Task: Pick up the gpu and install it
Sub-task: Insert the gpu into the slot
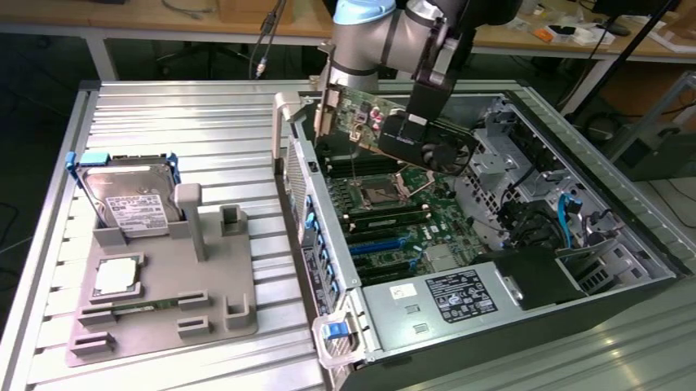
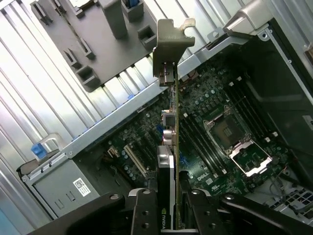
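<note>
While I hang over the open case [image 1: 609, 269], my gripper [image 2: 168, 213] is clamped on the gpu [image 2: 169, 147]. My fingers [image 2: 146, 215] press its two flat faces at the fan end. The card runs straight out from between them, and its long axis ends in the silver bracket [image 2: 172, 41].

In the exterior view the gpu [image 1: 370, 122] is in the air above the motherboard [image 1: 403, 220], tilted and touching nothing but me. Its bracket end points toward the case wall on that view's left.

From the wrist I look along the card's edge, so it stands edge-on to the board. It seems to hang nearer the socket [image 2: 230, 132] and the memory slots than the expansion slots [image 1: 376, 238]. Those lie off to one side of it. As far as I can judge, the card's long axis is angled off their line, not parallel to it.
</note>
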You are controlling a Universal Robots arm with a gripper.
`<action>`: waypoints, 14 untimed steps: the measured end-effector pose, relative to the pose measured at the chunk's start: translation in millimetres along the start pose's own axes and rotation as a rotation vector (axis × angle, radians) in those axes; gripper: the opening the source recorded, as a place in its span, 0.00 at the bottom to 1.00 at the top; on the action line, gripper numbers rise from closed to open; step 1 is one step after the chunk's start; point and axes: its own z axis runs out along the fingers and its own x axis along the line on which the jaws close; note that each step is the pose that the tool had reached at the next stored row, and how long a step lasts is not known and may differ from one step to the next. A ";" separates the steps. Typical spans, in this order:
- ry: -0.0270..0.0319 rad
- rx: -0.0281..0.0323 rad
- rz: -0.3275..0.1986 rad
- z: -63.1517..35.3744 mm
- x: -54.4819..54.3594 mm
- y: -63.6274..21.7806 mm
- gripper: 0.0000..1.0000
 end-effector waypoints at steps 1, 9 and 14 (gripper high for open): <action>0.0001 -0.0001 -0.004 0.0 -0.5 -0.8 0.27; 0.0005 -0.0011 -0.042 0.1 -6.4 -9.2 0.27; 0.0007 -0.0016 -0.061 0.1 -8.8 -12.7 0.27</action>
